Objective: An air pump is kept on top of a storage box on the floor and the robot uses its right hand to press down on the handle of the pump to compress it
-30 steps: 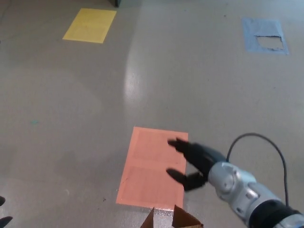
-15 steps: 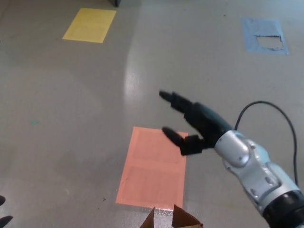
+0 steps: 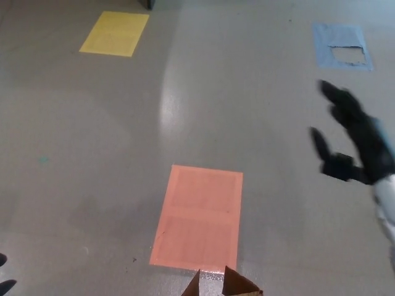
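Observation:
My right hand (image 3: pixel 353 139) hangs in the air at the right edge of the head view, black fingers spread apart and holding nothing. Its silver wrist (image 3: pixel 386 203) runs off the frame's right side. No air pump or handle shows in this view. At the bottom edge a brown cardboard corner (image 3: pixel 223 284) pokes into the picture; I cannot tell whether it belongs to the storage box. My left hand is out of the frame but for its black fingertips.
On the grey floor lie an orange rectangle (image 3: pixel 199 216) at bottom centre, a yellow rectangle (image 3: pixel 115 33) at top left and a torn blue patch (image 3: pixel 340 45) at top right. My left fingertips show at the bottom left corner.
My right hand has swung up and to the right, from over the orange rectangle to the frame's right edge, staying open. The arm's black cable has left the view.

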Tool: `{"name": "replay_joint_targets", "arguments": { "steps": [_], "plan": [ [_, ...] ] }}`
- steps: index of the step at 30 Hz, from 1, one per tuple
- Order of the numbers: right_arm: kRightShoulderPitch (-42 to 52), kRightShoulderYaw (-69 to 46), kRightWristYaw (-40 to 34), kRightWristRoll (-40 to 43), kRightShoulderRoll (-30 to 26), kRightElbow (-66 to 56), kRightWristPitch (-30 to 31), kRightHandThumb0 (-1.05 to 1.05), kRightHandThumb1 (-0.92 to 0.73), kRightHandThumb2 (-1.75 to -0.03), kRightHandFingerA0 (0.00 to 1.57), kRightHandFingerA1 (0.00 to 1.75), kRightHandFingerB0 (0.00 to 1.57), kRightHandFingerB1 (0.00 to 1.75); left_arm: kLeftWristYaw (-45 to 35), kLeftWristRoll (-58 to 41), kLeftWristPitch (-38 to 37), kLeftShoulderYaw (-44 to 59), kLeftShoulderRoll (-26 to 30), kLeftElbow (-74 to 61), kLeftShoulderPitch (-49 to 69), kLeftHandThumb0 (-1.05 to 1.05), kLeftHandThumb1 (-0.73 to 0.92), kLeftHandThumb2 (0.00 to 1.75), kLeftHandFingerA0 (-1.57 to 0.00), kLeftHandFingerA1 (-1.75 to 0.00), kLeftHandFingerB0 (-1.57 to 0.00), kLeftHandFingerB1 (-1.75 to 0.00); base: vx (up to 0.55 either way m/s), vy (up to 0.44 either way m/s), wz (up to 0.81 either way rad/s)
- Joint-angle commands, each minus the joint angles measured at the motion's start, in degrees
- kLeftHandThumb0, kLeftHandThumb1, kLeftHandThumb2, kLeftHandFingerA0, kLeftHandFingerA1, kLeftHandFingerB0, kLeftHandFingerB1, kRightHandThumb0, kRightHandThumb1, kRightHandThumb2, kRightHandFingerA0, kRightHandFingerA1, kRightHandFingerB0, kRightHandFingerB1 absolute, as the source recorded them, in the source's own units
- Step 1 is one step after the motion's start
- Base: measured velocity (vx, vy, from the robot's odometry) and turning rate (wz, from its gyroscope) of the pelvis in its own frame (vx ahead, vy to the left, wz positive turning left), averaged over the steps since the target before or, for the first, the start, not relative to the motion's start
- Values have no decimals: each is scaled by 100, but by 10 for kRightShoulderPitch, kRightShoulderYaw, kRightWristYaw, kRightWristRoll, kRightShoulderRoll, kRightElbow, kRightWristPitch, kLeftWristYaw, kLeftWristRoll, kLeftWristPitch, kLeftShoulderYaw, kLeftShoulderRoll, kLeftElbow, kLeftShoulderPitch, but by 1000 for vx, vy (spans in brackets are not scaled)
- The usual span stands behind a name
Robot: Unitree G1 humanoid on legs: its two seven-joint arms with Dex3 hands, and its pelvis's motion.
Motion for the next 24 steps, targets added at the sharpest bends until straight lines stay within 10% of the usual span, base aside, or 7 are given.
{"name": "replay_joint_targets", "arguments": {
  "steps": [1,6,7,9,10,12,24],
  "plan": [
    [9,-102,-114,74,-24,215,-78,-34,-61,-113,1,47,0,47,1,-7,4,12,22,8,7,-62,72,61,-26,-32,-25,-28,0,0,0],
    [-21,-86,-145,38,-45,316,-57,-33,-61,-112,1,46,0,46,5,-4,1,10,25,8,0,-62,71,61,-29,-33,-25,-29,0,0,0],
    [-27,-84,-145,37,-46,343,-40,-62,-90,-71,12,30,11,26,6,-5,-1,11,24,9,0,-61,71,61,-28,-32,-25,-29,0,0,0],
    [-29,-80,-138,38,-45,374,-17,-61,-90,-67,13,28,14,27,5,-7,0,14,23,10,1,-60,71,61,-28,-32,-25,-29,0,0,0],
    [-25,-73,-137,31,-44,397,-4,-33,-60,-111,0,47,0,46,1,-11,0,17,23,10,3,-61,70,61,-28,-32,-25,-29,0,0,0],
    [-18,-65,-133,26,-41,419,7,-69,-72,-100,7,42,1,37,-1,-13,-1,19,22,10,6,-61,70,61,-28,-32,-25,-29,0,0,0],
    [29,-27,-90,19,-55,500,38,-74,-73,-100,8,36,8,30,-6,-7,-5,18,9,8,15,-62,71,62,-26,-32,-25,-29,0,0,0]
  ]
}}
